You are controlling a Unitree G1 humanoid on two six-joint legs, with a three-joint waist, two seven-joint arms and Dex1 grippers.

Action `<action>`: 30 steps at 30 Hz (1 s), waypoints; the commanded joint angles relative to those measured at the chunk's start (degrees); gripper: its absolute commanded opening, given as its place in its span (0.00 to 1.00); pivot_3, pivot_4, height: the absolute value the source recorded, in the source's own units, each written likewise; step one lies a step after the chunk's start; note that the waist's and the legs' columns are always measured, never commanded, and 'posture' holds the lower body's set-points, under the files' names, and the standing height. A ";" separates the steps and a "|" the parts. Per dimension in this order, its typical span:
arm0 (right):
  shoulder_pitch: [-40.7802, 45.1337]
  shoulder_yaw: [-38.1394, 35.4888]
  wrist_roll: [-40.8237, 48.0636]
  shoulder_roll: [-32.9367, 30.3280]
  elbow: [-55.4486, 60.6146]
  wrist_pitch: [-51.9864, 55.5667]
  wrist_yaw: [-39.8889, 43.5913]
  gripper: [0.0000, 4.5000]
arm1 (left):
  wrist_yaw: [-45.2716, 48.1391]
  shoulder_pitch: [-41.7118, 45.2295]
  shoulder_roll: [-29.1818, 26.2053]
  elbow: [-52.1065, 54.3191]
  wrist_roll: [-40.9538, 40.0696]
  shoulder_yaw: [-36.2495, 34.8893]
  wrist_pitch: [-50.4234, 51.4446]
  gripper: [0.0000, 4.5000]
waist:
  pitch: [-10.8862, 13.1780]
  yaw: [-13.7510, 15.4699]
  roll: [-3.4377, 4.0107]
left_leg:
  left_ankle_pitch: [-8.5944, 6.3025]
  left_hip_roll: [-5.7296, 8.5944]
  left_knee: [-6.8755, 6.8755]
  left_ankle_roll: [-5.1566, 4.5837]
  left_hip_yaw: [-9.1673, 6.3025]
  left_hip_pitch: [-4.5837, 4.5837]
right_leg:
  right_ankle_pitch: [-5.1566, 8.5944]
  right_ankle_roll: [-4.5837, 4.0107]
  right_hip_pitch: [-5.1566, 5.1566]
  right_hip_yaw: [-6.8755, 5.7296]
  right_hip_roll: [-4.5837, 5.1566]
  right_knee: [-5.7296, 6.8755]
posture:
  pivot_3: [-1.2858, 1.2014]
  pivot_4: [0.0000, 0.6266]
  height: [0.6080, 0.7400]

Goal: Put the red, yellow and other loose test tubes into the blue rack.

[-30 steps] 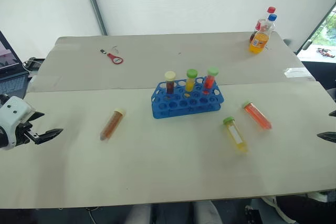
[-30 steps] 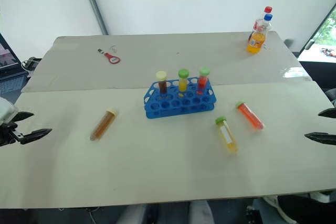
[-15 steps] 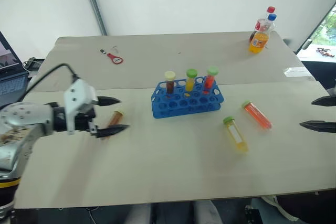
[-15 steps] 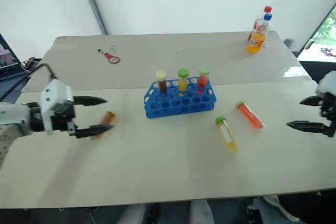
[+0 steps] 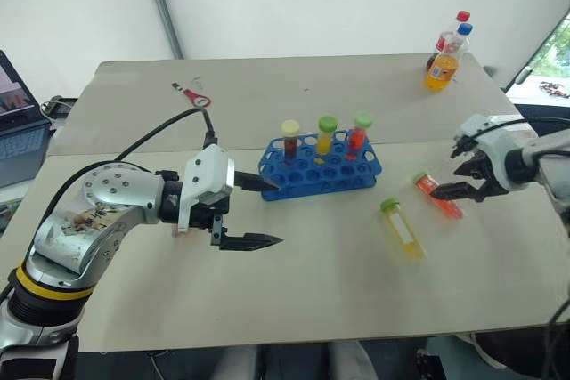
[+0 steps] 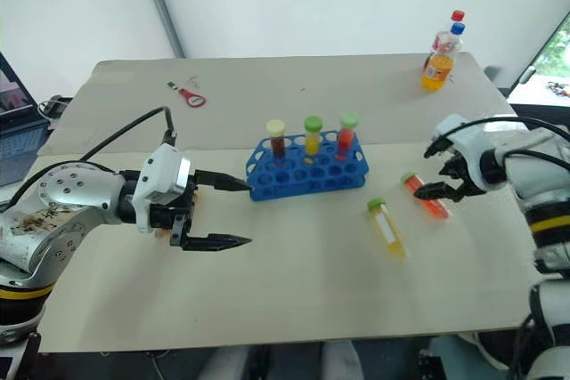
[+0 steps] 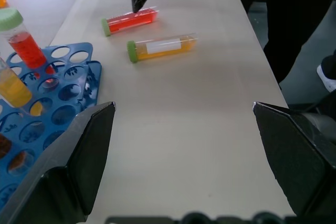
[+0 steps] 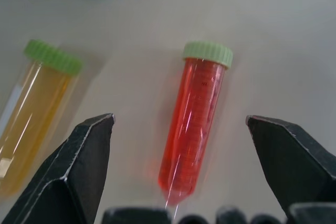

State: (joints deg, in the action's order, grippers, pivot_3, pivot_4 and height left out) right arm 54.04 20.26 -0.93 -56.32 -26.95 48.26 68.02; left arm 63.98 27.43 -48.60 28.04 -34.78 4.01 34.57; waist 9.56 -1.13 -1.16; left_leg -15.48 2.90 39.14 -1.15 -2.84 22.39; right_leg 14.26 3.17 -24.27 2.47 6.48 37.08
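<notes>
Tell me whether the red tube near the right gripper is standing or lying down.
Lying down: the red tube rests lengthwise on the table, outside the blue rack.

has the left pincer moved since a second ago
Yes. The left pincer has swung in from the table's left edge toward the blue rack, its upper finger now nearly reaching the rack's left end.

One blue rack [image 5: 321, 169] stands at the table's centre, holding three upright test tubes: one brown with a cream cap [image 5: 289, 139], one yellow with a green cap [image 5: 326, 134], one red with a green cap [image 5: 359, 132]. Two loose tubes lie at about four o'clock from it, one red [image 5: 436, 195] and one yellow [image 5: 401, 228]. Two drink bottles [image 5: 446, 52] stand at two o'clock. One red-handled tool [image 5: 191, 93] lies at ten o'clock.
</notes>
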 commanded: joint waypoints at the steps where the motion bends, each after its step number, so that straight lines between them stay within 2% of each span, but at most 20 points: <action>1: 4.65 2.57 -4.26 2.22 -7.99 -2.27 -0.10 0.99 | 0.16 0.69 0.63 1.08 0.63 0.16 -1.94 1.00 | 0.00 0.07 0.00 | 0.00 0.01 0.00 0.00 0.00 0.01 | 0.00 0.00 0.00 0.00 0.00 -0.01 | 0.52 0.24 1.00; 7: 11.03 5.54 -8.45 8.54 -21.64 -6.35 1.60 0.99 | -0.56 0.59 2.35 1.67 0.94 0.84 -2.31 1.00 | 0.00 0.03 0.00 | 0.02 0.09 0.00 0.04 -0.02 0.05 | 0.00 0.00 -0.05 -0.01 0.02 0.00 | 0.52 0.24 1.00; 12: 13.12 5.45 -11.32 12.26 -27.68 -8.71 -1.63 0.99 | -1.63 0.07 3.00 2.33 1.21 0.67 -2.31 1.00 | 0.00 -0.18 0.01 | 0.04 0.10 0.01 0.07 -0.05 0.04 | 0.00 0.00 -0.05 -0.02 0.02 0.03 | 0.52 0.24 1.00; 15: 13.34 5.66 -12.16 12.82 -29.04 -9.04 -0.12 0.81 | -2.00 -0.46 3.05 2.73 1.33 0.67 -2.37 1.00 | -0.01 -0.35 0.01 | 0.05 0.10 0.01 0.08 -0.06 0.03 | 0.00 0.00 -0.06 -0.01 0.02 0.04 | 0.52 0.24 1.00; 22: 14.08 4.19 -12.79 13.84 -31.03 -8.85 -0.34 0.27 | -2.37 -1.11 3.24 2.48 1.83 0.70 -2.99 1.00 | -0.01 -0.91 0.01 | 0.05 0.11 0.01 0.09 -0.08 0.02 | -0.01 0.00 -0.04 -0.01 0.02 0.05 | 0.52 0.24 1.00; 23: 14.17 4.18 -12.76 13.73 -30.59 -8.15 0.30 0.23 | -2.21 -1.22 3.19 2.29 1.81 0.54 -3.09 1.00 | -0.01 -0.94 0.01 | 0.05 0.11 0.01 0.09 -0.09 0.02 | -0.01 0.01 -0.04 -0.02 0.03 0.05 | 0.52 0.24 1.00; 27: 14.31 2.42 -11.18 12.00 -25.52 -4.55 2.90 0.23 | -2.40 -1.85 3.17 1.01 1.98 -0.67 -3.65 1.00 | -0.01 -1.08 0.02 | 0.05 0.11 0.00 0.08 -0.10 0.02 | -0.01 0.01 -0.05 -0.02 0.02 0.06 | 0.52 0.24 1.00; 30: 9.66 -3.30 -6.66 8.11 -8.17 -0.99 4.52 0.23 | -3.63 -2.89 3.53 -0.21 1.10 -3.23 -3.52 1.00 | -0.01 -1.11 0.03 | 0.05 0.09 0.00 0.08 -0.10 0.10 | -0.01 0.01 -0.15 -0.01 0.04 0.08 | 0.52 0.24 1.00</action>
State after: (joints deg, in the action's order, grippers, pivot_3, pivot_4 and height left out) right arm 64.42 21.33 -10.25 -45.42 -45.76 44.90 71.40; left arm 61.19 24.88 -45.10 27.92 -32.90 3.74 32.33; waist 9.55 -2.24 -1.13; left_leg -15.43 2.97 39.14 -1.07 -2.98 22.52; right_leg 14.25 3.18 -24.43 2.43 6.50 37.16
